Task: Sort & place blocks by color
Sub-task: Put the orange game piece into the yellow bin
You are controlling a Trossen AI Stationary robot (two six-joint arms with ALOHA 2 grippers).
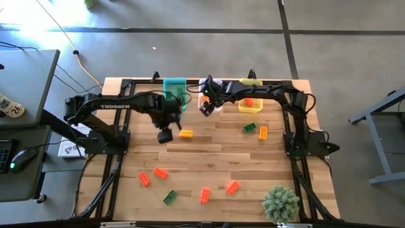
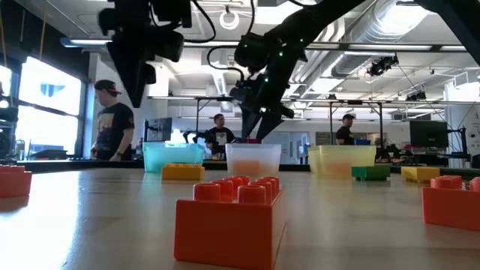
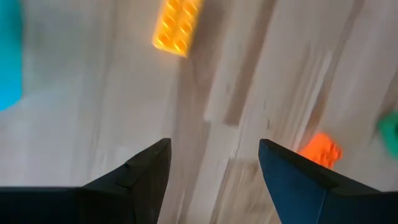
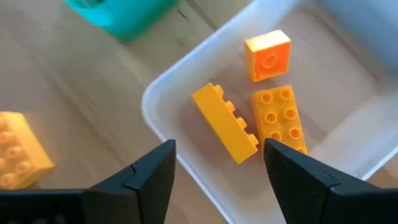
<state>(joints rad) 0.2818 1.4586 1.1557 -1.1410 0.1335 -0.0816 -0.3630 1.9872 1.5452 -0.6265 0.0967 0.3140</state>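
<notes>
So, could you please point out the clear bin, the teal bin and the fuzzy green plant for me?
clear bin (image 4: pixel 163 87), right wrist view, on its white rim.
teal bin (image 1: pixel 174 83), high view, on its rim farthest from the plant.
fuzzy green plant (image 1: pixel 281 202), high view, on the middle of its foliage.

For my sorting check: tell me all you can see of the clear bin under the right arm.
The clear bin is a translucent whitish plastic tub with rounded corners and an open top. It stands upright at the table's far edge between the teal bin and the yellow bin. Three yellow bricks lie inside: a long one tipped on its side, a six-stud one studs-up, and a small square one. The right gripper hangs above it, jaws open and empty.
</notes>
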